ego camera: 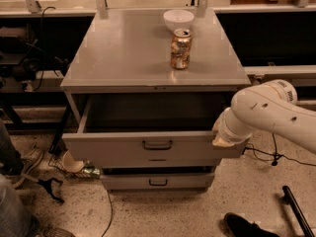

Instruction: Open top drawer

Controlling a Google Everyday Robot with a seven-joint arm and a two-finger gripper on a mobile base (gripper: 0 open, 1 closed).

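Note:
The top drawer (123, 151) of the grey metal cabinet (123, 58) stands pulled out, its deep dark box showing behind the wide front panel. Its small dark pull handle (157, 144) sits at the panel's centre. My gripper (223, 138) is at the right end of that front panel, at its upper corner, mostly hidden behind my white arm (269, 113). A shallower lower drawer (158, 181) with a similar handle is slightly open underneath. A middle drawer is largely hidden behind the pulled-out panel.
A drink can (180, 49) and a white bowl (178, 19) stand on the cabinet top. A cup (71, 163) and cables lie on the floor at left, near a person's shoe (24, 163). A black shoe (247, 226) and a dark bar (296, 209) are at lower right.

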